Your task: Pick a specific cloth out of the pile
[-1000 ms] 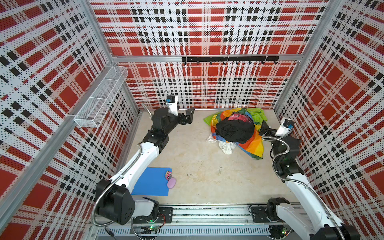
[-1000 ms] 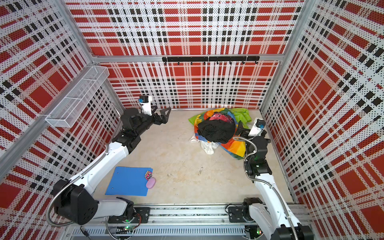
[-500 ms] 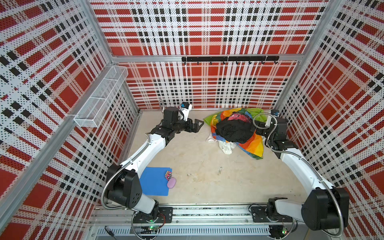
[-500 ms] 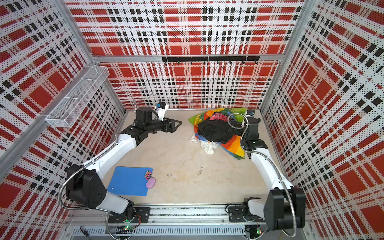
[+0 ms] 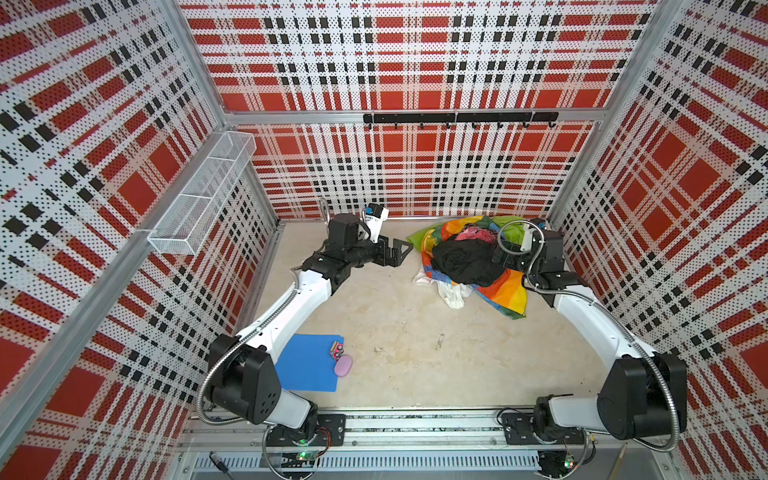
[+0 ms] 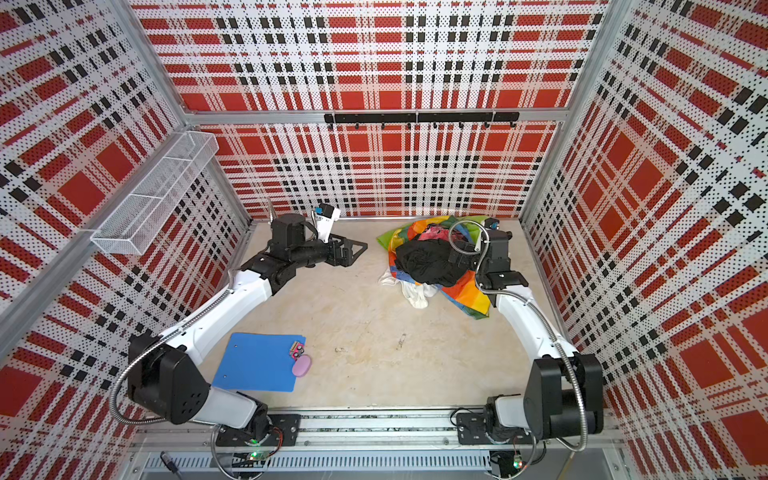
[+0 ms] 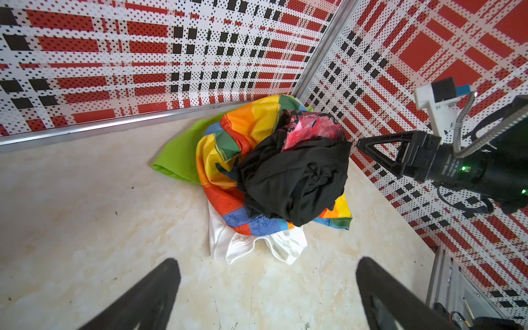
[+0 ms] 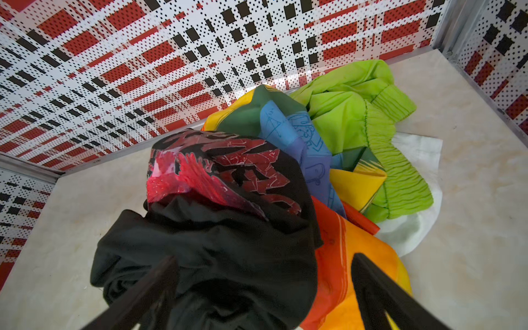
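Observation:
The pile [image 5: 469, 257] [image 6: 432, 262] lies at the far right of the floor, near the back corner. A black garment [image 7: 294, 177] [image 8: 217, 251] with a red print sits on top, over rainbow patchwork [image 7: 225, 143] and lime-green fabric [image 8: 360, 114]. The white cloth [image 5: 451, 293] [image 6: 415, 296] [image 7: 257, 245] pokes out from under the pile's near edge; more white [image 8: 411, 228] shows beneath the green. My left gripper [image 5: 404, 252] [image 6: 360, 248] [image 7: 267, 263] stands open over bare floor, left of the pile and apart from it. My right gripper [image 5: 498, 257] [image 8: 264, 258] is open at the pile's right side, its fingers astride the black garment.
A blue sheet [image 5: 309, 368] lies at the near left with a pink oval [image 5: 343, 365] and a small pink toy [image 5: 336, 351] on its edge. A wire basket [image 5: 203, 195] hangs on the left wall. A black hook rail [image 5: 457, 118] runs along the back wall.
Both arms have stretched toward the back. The left gripper dropped lower and moved right toward the pile. The right gripper swung in from the pile's right side onto the black garment.

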Robot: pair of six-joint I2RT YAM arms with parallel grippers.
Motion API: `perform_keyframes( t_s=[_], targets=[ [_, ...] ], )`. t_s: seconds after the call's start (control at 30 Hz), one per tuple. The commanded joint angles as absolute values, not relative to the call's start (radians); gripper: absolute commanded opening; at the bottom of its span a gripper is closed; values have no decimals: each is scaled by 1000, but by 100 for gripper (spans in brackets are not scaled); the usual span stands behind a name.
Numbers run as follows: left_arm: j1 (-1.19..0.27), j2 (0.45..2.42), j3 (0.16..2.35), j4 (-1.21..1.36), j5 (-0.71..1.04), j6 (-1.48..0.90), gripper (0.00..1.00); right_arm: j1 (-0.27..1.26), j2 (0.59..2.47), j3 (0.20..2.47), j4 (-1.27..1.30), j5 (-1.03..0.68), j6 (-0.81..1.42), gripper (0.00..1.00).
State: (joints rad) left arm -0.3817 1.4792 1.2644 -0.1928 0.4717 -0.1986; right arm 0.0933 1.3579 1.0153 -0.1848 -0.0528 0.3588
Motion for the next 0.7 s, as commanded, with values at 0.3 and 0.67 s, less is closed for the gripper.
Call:
perform_keyframes(
  t_s=[0.3,0.67],
  targets=[
    [-407,1440,1246,-160,442,-207,99,104,1628,1114,-224,83,429,100],
    [-428,1446,1250,-163,440,-210,99,100,1804,1151,-123,24,429,19]
  ],
)
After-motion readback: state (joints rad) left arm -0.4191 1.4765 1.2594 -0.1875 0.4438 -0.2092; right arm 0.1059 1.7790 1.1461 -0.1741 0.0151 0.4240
